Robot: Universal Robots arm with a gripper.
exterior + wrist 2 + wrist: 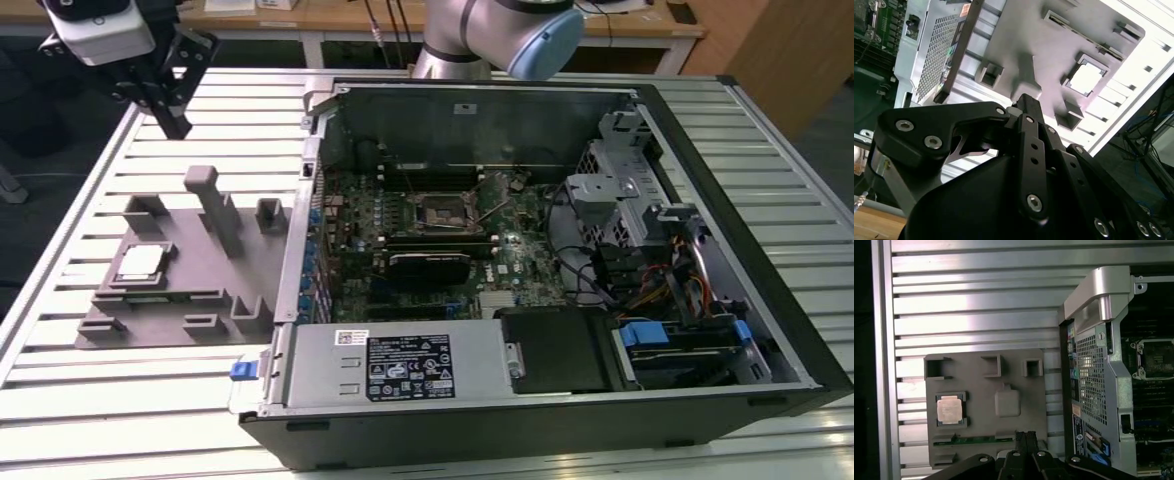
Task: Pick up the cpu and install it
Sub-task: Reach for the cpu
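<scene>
Cpu not yet picked up, not yet installed. Beginning at the claw: hangs high at the exterior view's left, pointed down, 2 fingers pressed together and pinching nothing. Looks the same in the second wrist view, claw closed to 1 narrow tip, and in the first wrist view, claw shut at the fixture's edge. Held well clear of everything below, probably to keep the whole fixture in sight of the wrist cameras.

Beneath it, a grey plastic fixture lying flat on the slatted aluminium worktop, just beside the open computer case. Carries 1 tall post, several low blocks and slots, and 1 square pocket. Cradles the cpu in that pocket, on the side away from the case, flat, pale metal top up, hemmed by low walls. Presumably made so to fix position and orientation for a repeatable grasp. Well apart from the claw, touched by nothing but the pocket.

Further out, case laid on its side with the panel off and the motherboard facing up, likely to allow reach from above. Near the board's middle, the black square socket with its metal lever, dark at the centre, no pale chip seated there. Installation judged not started.
</scene>
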